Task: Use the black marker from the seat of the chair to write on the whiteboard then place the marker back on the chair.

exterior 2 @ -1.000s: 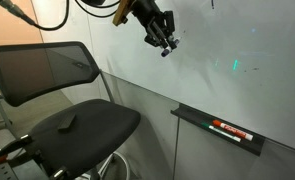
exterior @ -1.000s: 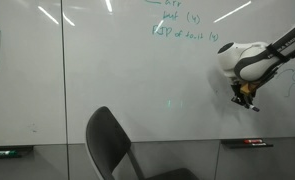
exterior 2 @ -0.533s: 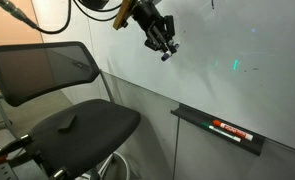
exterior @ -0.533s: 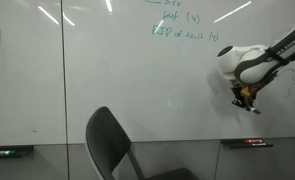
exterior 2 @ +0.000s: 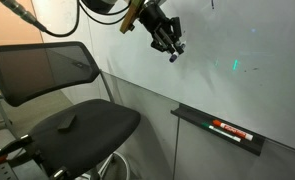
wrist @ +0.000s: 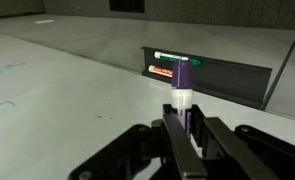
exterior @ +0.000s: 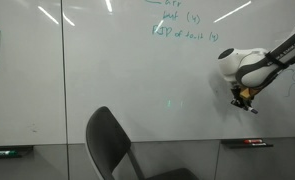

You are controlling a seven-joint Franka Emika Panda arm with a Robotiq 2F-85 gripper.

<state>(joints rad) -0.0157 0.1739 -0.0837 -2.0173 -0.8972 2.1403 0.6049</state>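
gripper (wrist: 184, 128) clamped on marker (wrist: 184, 85) | tip close to whiteboard (exterior: 107, 70), contact unclear | chair (exterior 2: 82, 125) lower down, well apart | tray (exterior 2: 187, 113) under board holds pens (exterior 2: 230, 130)

Marker (wrist: 183, 92): pale barrel with a dark purple-looking end, clamped between the fingers of the gripper (wrist: 184, 128) and projecting beyond them. In both exterior views it is held (exterior 2: 172, 51) close against the whiteboard (exterior 2: 242, 40); tip contact cannot be confirmed.

Whiteboard (exterior: 97, 70): white, upright, green handwriting near the top.

Chair (exterior 2: 82, 125): black, mesh back, padded seat, standing below the board, well apart from the marker (exterior: 249, 105).
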